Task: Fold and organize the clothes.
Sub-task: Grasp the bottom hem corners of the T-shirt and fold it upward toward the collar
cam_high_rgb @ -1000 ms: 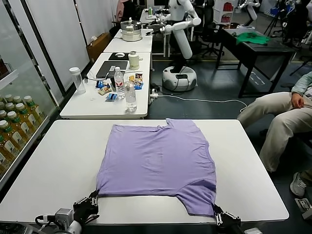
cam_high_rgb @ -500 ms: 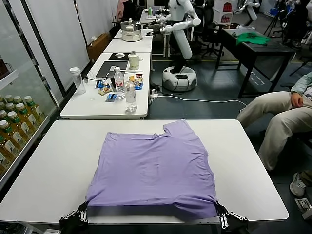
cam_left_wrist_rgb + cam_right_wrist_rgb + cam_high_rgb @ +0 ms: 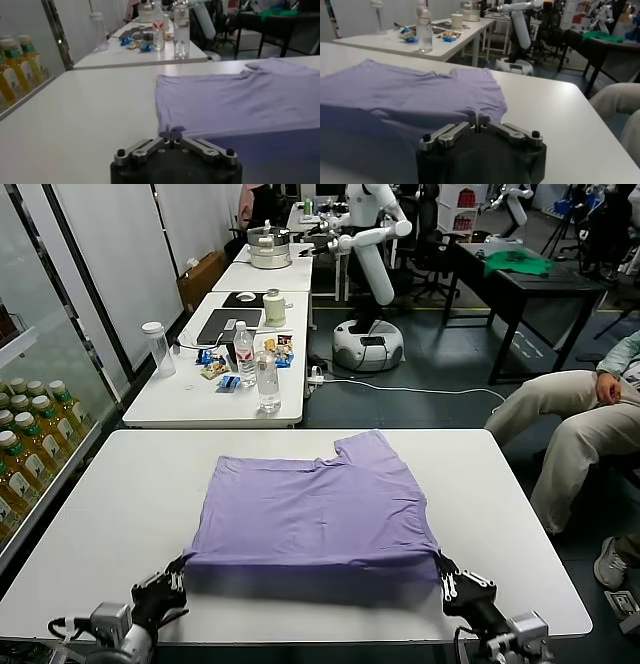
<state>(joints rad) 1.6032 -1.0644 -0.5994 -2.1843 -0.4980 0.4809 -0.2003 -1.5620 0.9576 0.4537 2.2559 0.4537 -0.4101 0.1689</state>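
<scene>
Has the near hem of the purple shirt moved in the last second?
Yes. The T-shirt's near hem has lifted and moved away from the table's near edge, toward the collar.

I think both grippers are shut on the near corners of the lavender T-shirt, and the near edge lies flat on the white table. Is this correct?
Not quite. Both the left gripper and right gripper are shut on the lavender T-shirt corners, but the near edge is lifted off the white table, not flat. The head view shows it hanging between them, shadow beneath.

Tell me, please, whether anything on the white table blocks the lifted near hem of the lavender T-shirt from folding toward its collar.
Nothing visible does. The lavender cotton T-shirt lies alone on the white table; left gripper and right gripper pinch its near corners.
</scene>
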